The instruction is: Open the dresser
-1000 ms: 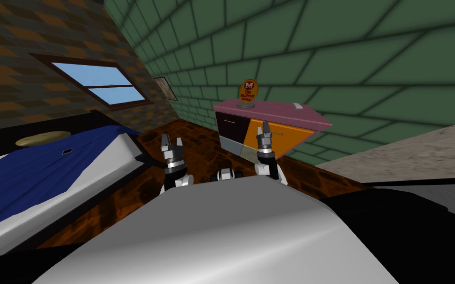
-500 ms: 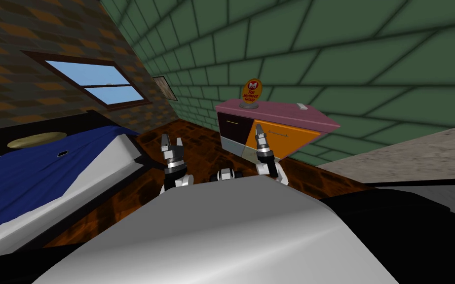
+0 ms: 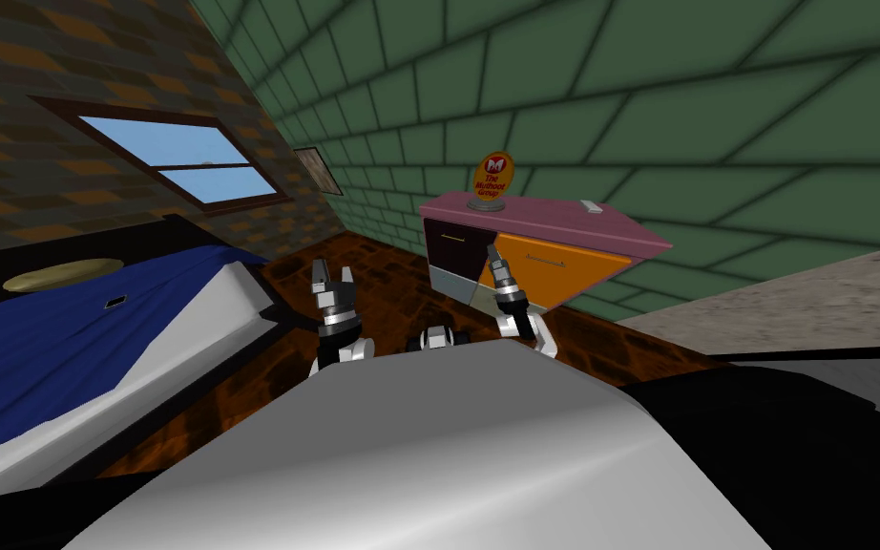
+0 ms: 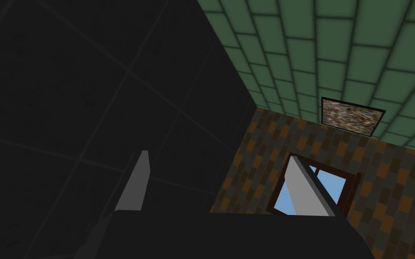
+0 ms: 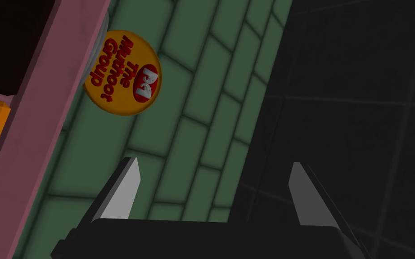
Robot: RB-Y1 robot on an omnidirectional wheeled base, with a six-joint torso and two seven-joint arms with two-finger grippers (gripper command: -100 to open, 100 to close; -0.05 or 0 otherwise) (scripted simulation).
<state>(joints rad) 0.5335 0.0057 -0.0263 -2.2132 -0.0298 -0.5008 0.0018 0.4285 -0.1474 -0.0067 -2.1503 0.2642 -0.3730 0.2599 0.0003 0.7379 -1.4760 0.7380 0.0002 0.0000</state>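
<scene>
Dresser: the dresser [image 3: 562, 263] stood against the green brick wall, with a pink top and dark, orange and grey front panels.
Handles: a thin handle [image 3: 551, 260] ran across the orange front, and another [image 3: 448, 238] across the dark one.
On top: a round orange sign [image 3: 492, 177] and a small white item [image 3: 590, 205].
Right gripper: the right gripper [image 3: 492, 253] was raised before the seam between the dark and orange fronts, its fingers spread apart and empty.
Dresser and fingers: in the right wrist view the pink top edge lay outside the gap, beside one finger [image 5: 125, 180] and not touching it. Green wall showed between the blades.
Left gripper: the left gripper [image 3: 331, 275] was held up near the bed [image 3: 66, 334], well apart from the dresser, its fingers parted on nothing.
</scene>
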